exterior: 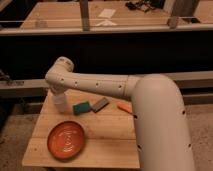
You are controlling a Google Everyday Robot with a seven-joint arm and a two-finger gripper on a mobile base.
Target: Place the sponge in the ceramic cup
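Observation:
A green sponge (pixel 81 107) lies flat on the wooden table (pixel 110 137), near its far edge. My gripper (pixel 60 103) hangs down from the white arm's wrist (pixel 60 75) over the table's far left corner, just left of the sponge and apart from it. I cannot make out the ceramic cup; a pale shape sits under the wrist, and I cannot tell whether it is part of the gripper or something it hides.
A grey block (pixel 99 104) lies right of the sponge, and an orange item (pixel 124 107) lies further right. A round orange plate (pixel 66 140) sits at the front left. My arm's thick link (pixel 160 125) covers the table's right side. A dark counter runs behind.

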